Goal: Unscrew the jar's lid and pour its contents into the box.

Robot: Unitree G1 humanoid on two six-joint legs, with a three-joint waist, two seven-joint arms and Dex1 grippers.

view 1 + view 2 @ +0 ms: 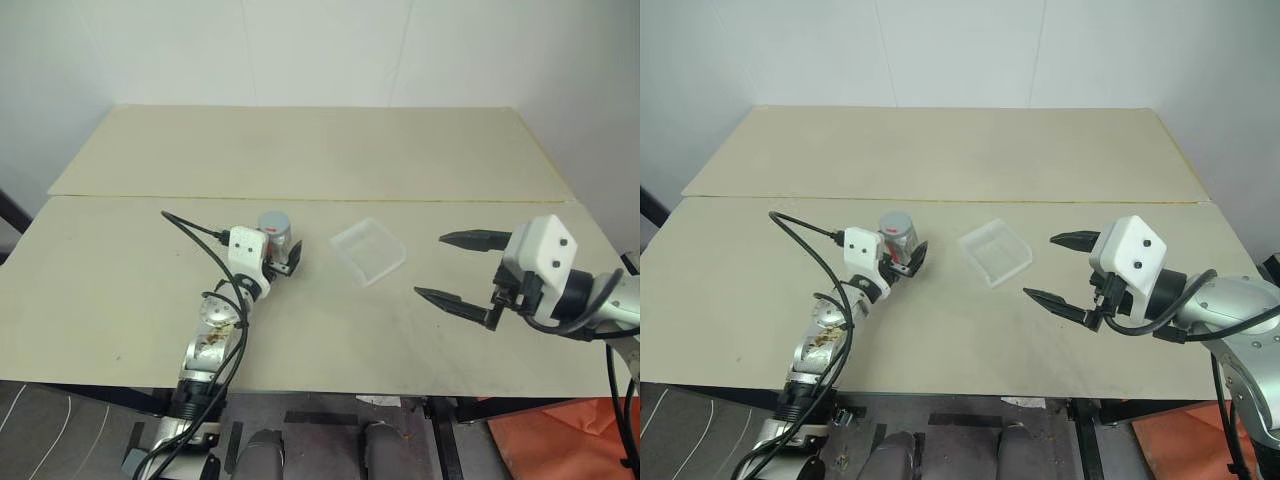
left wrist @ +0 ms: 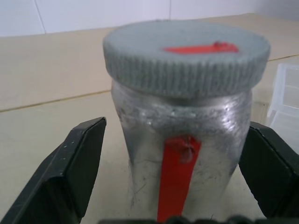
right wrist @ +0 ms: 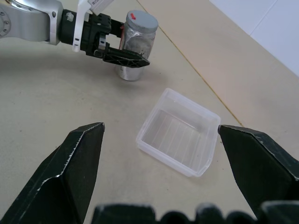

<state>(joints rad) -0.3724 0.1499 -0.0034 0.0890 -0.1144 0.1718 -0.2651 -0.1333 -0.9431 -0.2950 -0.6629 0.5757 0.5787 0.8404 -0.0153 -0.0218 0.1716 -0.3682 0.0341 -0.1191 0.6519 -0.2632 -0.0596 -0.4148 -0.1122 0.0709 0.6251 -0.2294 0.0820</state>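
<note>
The left gripper's [image 1: 285, 257] two black fingers [image 2: 70, 163] stand spread, flanking one silver cylindrical jar [image 2: 182, 154] with its grey ribbed lid [image 2: 187, 56] on, near one empty clear plastic box [image 1: 368, 251] on the beige worktop [image 1: 330, 160]; the right gripper's [image 1: 459, 270] two gape empty.

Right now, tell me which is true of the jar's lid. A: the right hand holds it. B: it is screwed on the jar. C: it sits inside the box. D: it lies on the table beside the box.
B: the grey lid sits on top of the jar, which stands on the table between the open fingers of the left hand.
</note>
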